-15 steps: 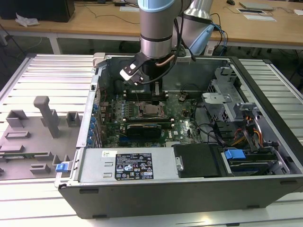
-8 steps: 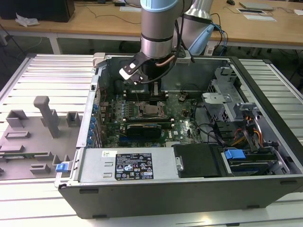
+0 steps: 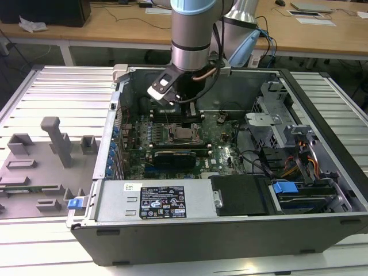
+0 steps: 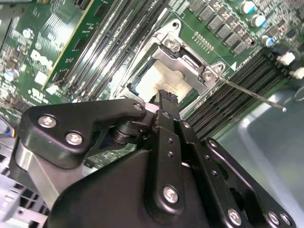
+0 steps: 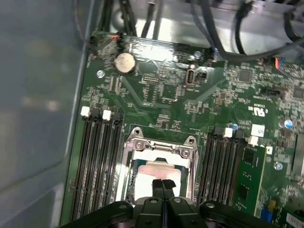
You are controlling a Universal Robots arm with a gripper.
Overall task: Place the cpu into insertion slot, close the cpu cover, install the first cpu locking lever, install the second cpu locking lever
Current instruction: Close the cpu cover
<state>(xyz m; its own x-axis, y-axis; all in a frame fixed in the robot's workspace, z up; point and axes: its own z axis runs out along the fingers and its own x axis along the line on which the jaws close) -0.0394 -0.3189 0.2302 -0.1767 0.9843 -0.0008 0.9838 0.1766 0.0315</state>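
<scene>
The cpu (image 5: 151,169) lies pale and flat in the insertion slot (image 3: 184,134) on the green board. The cpu cover (image 5: 161,146), a silvery frame, lies down around it, and the chip shows through its window. In the second wrist view the cpu (image 4: 161,76) and cover (image 4: 190,66) sit just past my fingertips. A thin metal locking lever (image 4: 256,96) sticks out sideways from the socket corner. My gripper (image 5: 163,184) hovers right over the chip with its black fingers pressed together and nothing visible between them. It reaches down into the case (image 3: 188,112) in the exterior view.
Long black memory slots (image 5: 97,161) flank the socket, with a green memory module (image 5: 249,180) beyond the other bank (image 5: 225,161). A coin battery (image 5: 126,61) sits on the board. A graphics card (image 3: 172,156), power supply (image 3: 155,201), cables (image 3: 305,161) and case walls crowd around.
</scene>
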